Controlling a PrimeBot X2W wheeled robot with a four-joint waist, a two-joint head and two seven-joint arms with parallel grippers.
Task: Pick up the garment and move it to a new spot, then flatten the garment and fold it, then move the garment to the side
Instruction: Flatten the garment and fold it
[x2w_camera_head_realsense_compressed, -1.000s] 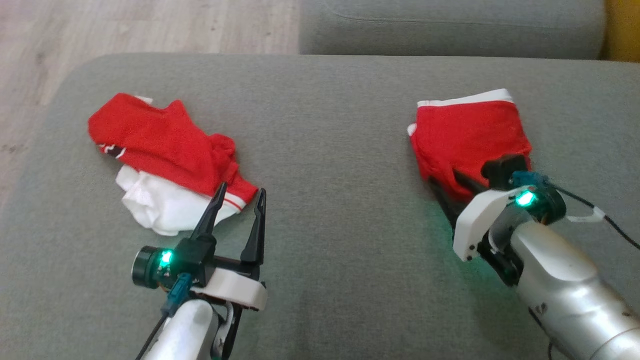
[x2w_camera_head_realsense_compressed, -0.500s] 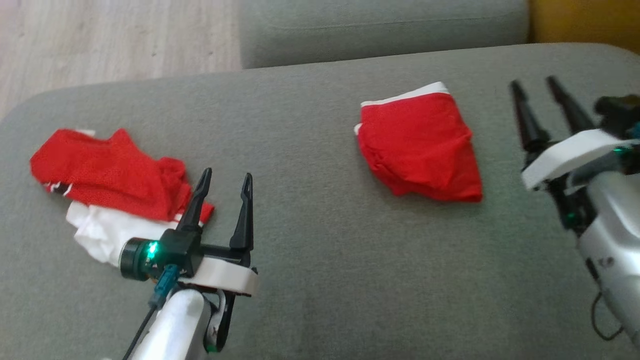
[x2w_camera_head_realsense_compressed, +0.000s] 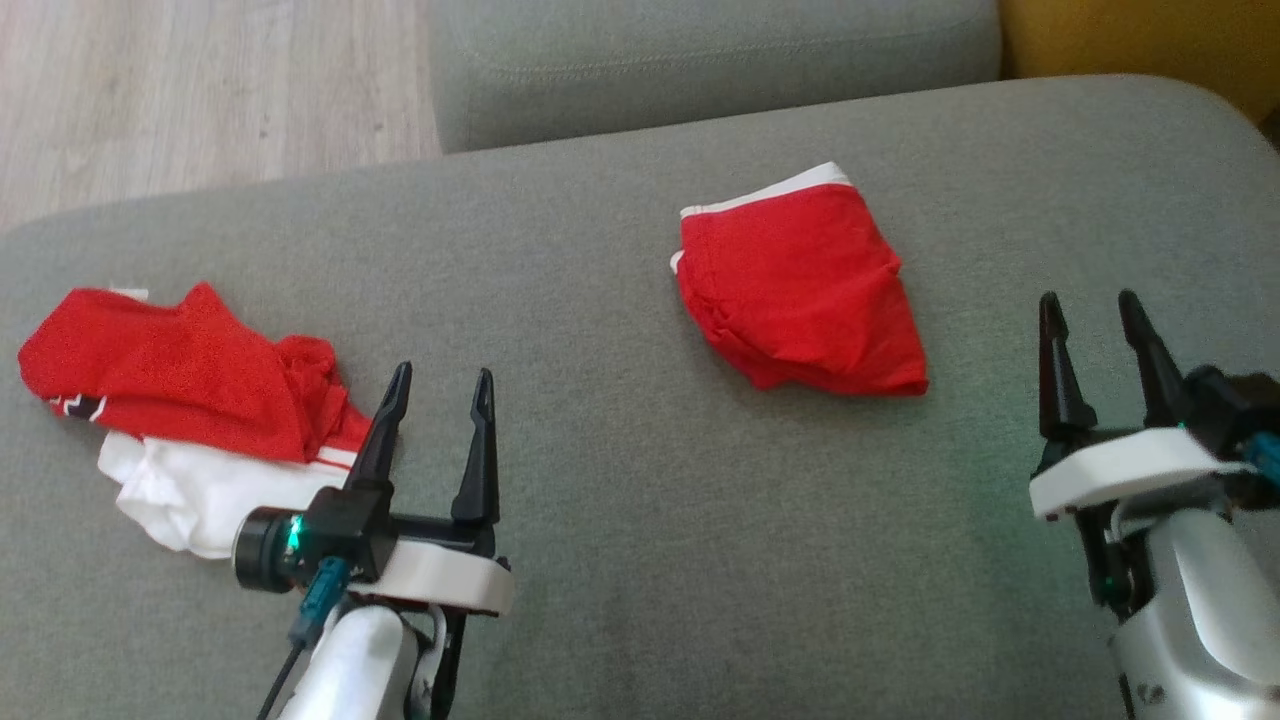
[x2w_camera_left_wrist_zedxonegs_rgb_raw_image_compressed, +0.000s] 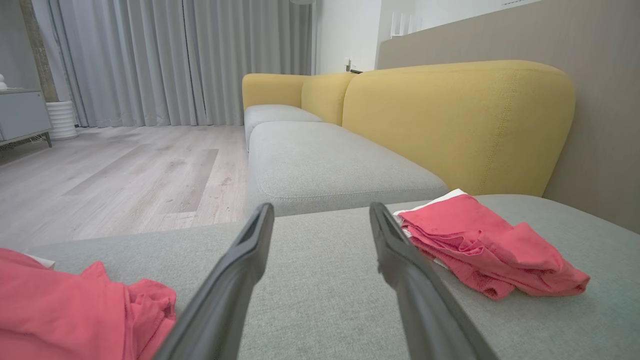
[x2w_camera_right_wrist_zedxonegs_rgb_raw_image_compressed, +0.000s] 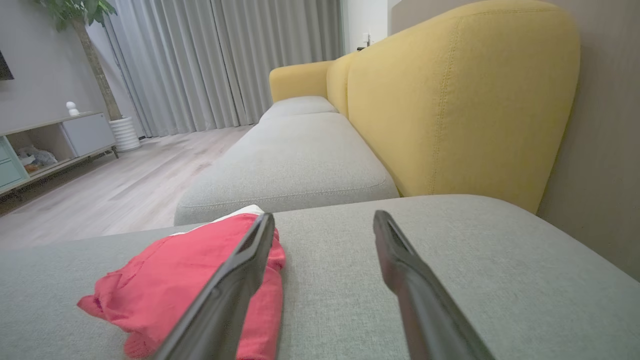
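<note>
Status: both claws empty. Left claw (x2w_camera_head_realsense_compressed: 441, 375) is spread wide with nothing between the fingers; same for the right claw (x2w_camera_head_realsense_compressed: 1088, 300). Both hover low over the seat cushion (x2w_camera_head_realsense_compressed: 640, 560), fingers pointing toward its far edge.

The folded red garment (x2w_camera_head_realsense_compressed: 800, 295) lies on the right half of the cushion, nearer the far edge than the near one, white band toward the far edge. It's a compact packet, layers stacked, one corner a bit lumpy. The right claw sits off to its right and closer to the near edge, clear of the cloth.

A crumpled red-and-white heap (x2w_camera_head_realsense_compressed: 180, 385) lies by the left edge. The left claw's outer finger is just beside the heap's near end (touching or not, I can't tell).

My read: the fold is done and the packet is parked off to the side, so this garment looks finished, or close to it. If the heap is next, the left claw is the one placed for it: drop onto a raised ridge of cloth, pinch, lift clear, carry it to the open middle of the cushion. Soft, bunched fabric, so expect it to drag and unfurl unevenly. Keep clear of the folded packet.
</note>
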